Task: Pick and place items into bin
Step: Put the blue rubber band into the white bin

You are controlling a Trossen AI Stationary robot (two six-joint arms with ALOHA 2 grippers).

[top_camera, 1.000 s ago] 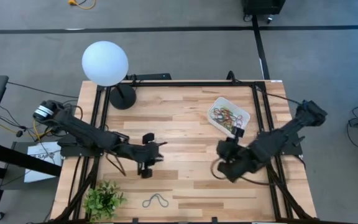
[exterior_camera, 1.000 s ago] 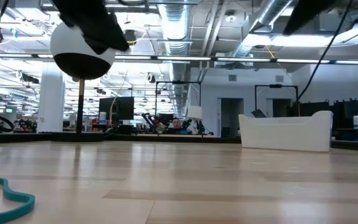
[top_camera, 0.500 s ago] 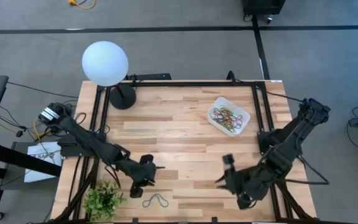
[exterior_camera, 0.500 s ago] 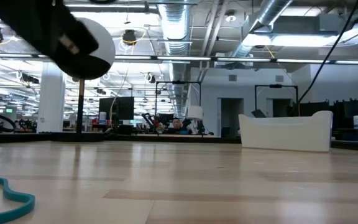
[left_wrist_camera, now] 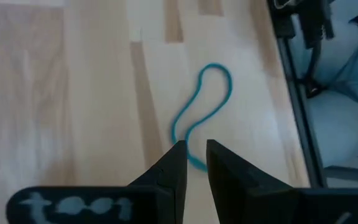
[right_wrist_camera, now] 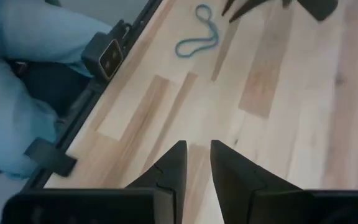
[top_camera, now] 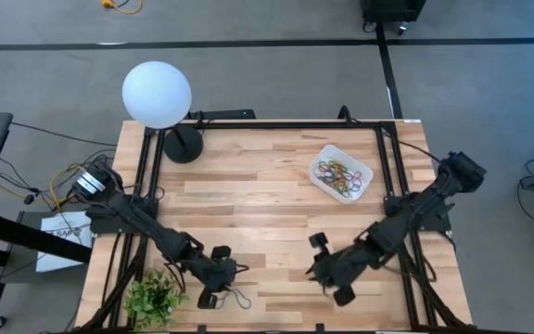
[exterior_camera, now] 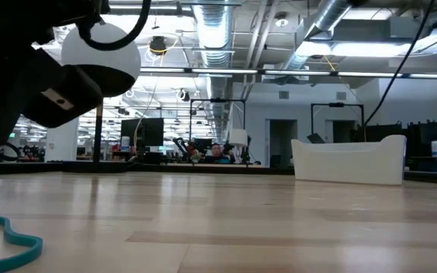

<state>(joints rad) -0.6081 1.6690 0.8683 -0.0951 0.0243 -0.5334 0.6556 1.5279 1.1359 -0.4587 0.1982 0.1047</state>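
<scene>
A teal rubber-band loop (top_camera: 236, 298) lies flat on the wood near the table's near edge; it also shows in the low view (exterior_camera: 6, 241), the left wrist view (left_wrist_camera: 204, 102) and the right wrist view (right_wrist_camera: 197, 38). My left gripper (top_camera: 222, 289) hovers just above the loop's left end, its fingers (left_wrist_camera: 196, 155) a narrow gap apart and empty. My right gripper (top_camera: 313, 271) hangs over bare wood to the loop's right, fingers (right_wrist_camera: 197, 152) a narrow gap apart and empty. The white bin (top_camera: 325, 154) at the far right holds several coloured bands.
A white globe lamp (top_camera: 158, 93) on a dark base stands at the far left corner. A small green plant (top_camera: 154, 299) sits at the near left corner, close to my left arm. A black frame rail (left_wrist_camera: 294, 68) runs along the table's edges.
My left gripper has gone from the table's middle toward the near edge and down, ending over the teal loop. My right gripper has gone from beside the bin toward the near edge and leftward. The loop has stayed where it lay.
</scene>
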